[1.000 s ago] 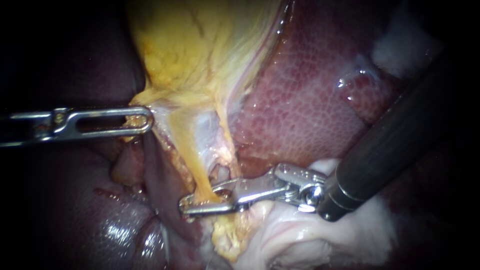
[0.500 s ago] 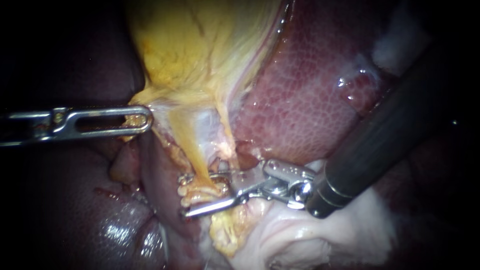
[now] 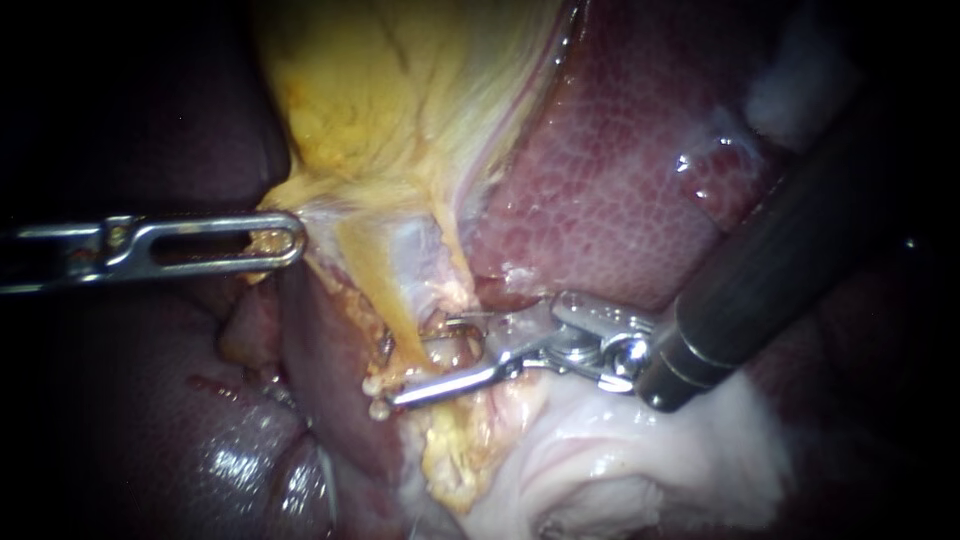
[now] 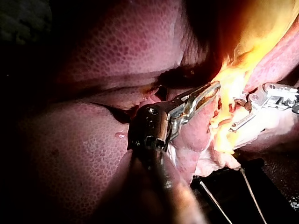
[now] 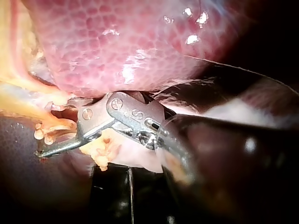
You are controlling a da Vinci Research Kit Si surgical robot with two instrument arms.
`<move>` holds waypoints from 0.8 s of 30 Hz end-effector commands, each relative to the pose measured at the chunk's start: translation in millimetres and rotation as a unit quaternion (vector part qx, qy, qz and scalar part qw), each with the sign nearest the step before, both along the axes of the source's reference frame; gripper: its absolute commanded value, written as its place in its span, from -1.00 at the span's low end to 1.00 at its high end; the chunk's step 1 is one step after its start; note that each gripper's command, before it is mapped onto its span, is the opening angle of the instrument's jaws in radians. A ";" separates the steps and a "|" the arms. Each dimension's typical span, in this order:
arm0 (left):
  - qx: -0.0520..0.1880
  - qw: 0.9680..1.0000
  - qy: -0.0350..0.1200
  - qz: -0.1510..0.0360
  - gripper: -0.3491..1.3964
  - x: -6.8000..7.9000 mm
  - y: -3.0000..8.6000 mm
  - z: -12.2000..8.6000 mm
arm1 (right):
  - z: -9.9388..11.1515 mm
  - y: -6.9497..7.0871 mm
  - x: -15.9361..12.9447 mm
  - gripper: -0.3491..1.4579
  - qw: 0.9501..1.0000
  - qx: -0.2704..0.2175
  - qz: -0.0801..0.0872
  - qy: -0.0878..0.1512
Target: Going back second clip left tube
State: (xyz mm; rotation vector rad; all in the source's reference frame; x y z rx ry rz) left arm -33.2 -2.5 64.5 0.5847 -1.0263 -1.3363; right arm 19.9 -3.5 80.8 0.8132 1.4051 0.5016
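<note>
Endoscope view: the left instrument (image 3: 298,242) comes in level. Its end effector is pressed together, pinching the yellow lower edge of the gallbladder (image 3: 400,100). The right instrument (image 3: 408,368) has its end effector spread. The left tube (image 3: 378,285) runs down from the gallbladder and passes between the two spread jaws, near their tips. I cannot tell whether either jaw touches it. The liver (image 3: 620,180) lies above this end effector and pale tissue (image 3: 600,470) lies under it.

Left wrist view: the left end effector (image 4: 214,88) is closed on glaring yellow tissue. The right instrument (image 4: 236,114) sits just beyond it, spread.

Right wrist view: the right end effector (image 5: 44,135) gapes. The tube's beaded yellow stretch (image 5: 52,125) lies inside the gap, nearer the lower jaw. The liver (image 5: 131,42) bulges ahead.
</note>
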 end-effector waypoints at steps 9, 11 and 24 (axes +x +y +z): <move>0.000 1.000 -0.001 0.001 -1.00 0.2 0.0 0.0 | -2.2 0.1 -3.4 0.05 1.000 -0.009 -0.011 0.010; 0.000 1.000 -0.001 0.001 -1.00 0.2 0.0 0.0 | -2.8 0.5 -5.0 0.05 1.000 -0.012 -0.009 0.012; -0.003 1.000 0.001 -0.001 -1.00 -0.3 -0.5 0.8 | -9.5 5.6 -15.1 0.05 0.998 -0.059 -0.001 -0.026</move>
